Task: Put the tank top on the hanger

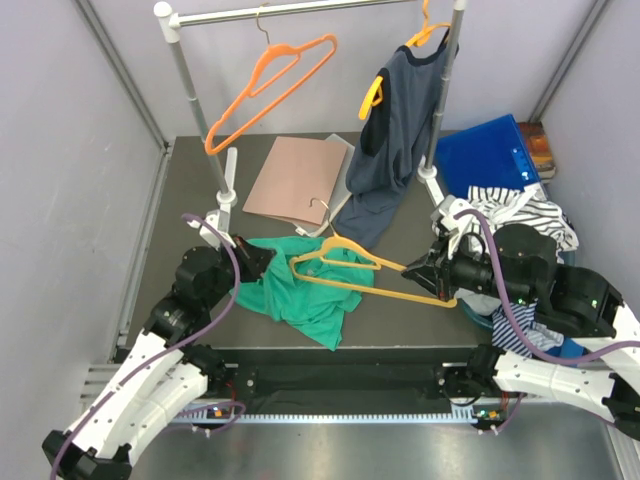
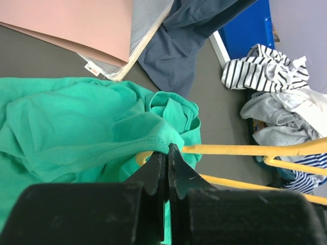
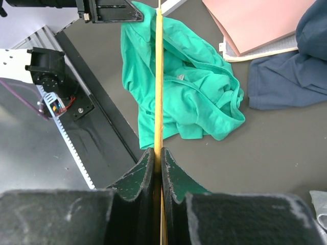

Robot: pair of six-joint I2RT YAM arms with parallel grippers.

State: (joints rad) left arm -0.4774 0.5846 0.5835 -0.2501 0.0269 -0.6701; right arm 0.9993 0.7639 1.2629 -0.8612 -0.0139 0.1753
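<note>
The teal-green tank top (image 1: 300, 285) lies crumpled on the dark table, left of centre. My left gripper (image 1: 262, 256) is shut on a hem fold of the tank top (image 2: 76, 127) at its left edge. The pale yellow-orange hanger (image 1: 370, 270) lies tilted across the tank top, its left end at the fabric and its hook pointing back. My right gripper (image 1: 428, 270) is shut on the hanger's right end; the right wrist view shows the bar (image 3: 158, 76) edge-on between the jaws, above the tank top (image 3: 189, 87). The hanger (image 2: 245, 150) also shows in the left wrist view.
A rack (image 1: 200, 130) at the back holds a vivid orange hanger (image 1: 268, 90) and a dark navy top (image 1: 395, 140). A pink folder (image 1: 295, 178) lies behind the tank top. A blue bin (image 1: 492, 152) and striped garments (image 1: 520, 215) sit at the right.
</note>
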